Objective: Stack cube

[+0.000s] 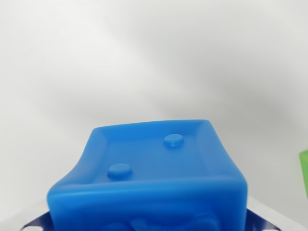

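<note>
A close wrist view looks down on a blue cube [154, 178] that fills the lower middle of the frame. The cube is glossy, soft-edged plastic. Its upper face has a raised rim and two small round studs, one toward the wrist view's left and nearer the camera, the other farther back toward the wrist view's right. The near face, cut off by the bottom edge, carries raised shapes that are too cropped to read.

At the bottom corners, on each side of the cube, dark blue strips [33, 225] with pale spots show beside it. They are the gripper's fingers, closed on either side of the cube, so the gripper is holding it.

Behind the cube lies a plain white bench [144, 62], blurred and softly shaded. At the wrist view's right edge, a sliver of a light green object [304, 171] shows, well apart from the cube; too little is visible to name it.
</note>
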